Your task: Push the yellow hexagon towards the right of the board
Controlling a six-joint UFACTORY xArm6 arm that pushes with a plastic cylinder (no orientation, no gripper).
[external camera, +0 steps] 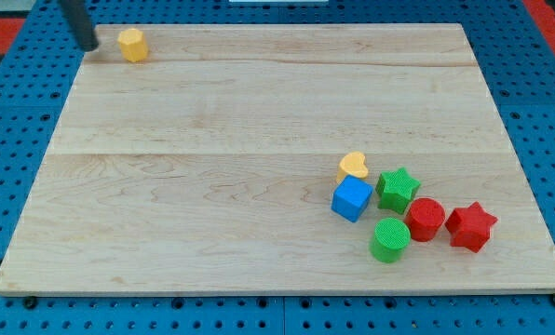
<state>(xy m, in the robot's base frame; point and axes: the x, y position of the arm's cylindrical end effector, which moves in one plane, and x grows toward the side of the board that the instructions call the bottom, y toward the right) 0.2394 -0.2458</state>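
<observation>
Yellow hexagon (133,44): small, chunky, plain yellow prism, sitting flat at the surface (259,140) top-left corner; no clear long axis or heading showing. My tip (90,46) is resting just to its left, apart from it. No hand is fitted, so nothing is being grasped. Remaining blocks are clustering well apart, lower right.

Count taken on the board (212,186): seven blocks in all. Yellow blocks numbered two, one hexagon (133,45) and one heart (354,166). Green blocks numbered two, one star (398,189) and one cylinder (389,239). Red blocks numbered two, one cylinder (426,220) and one star (470,226). Blue blocks numbered one, a cube (351,198). One rod was present, with one tip (90,46).
</observation>
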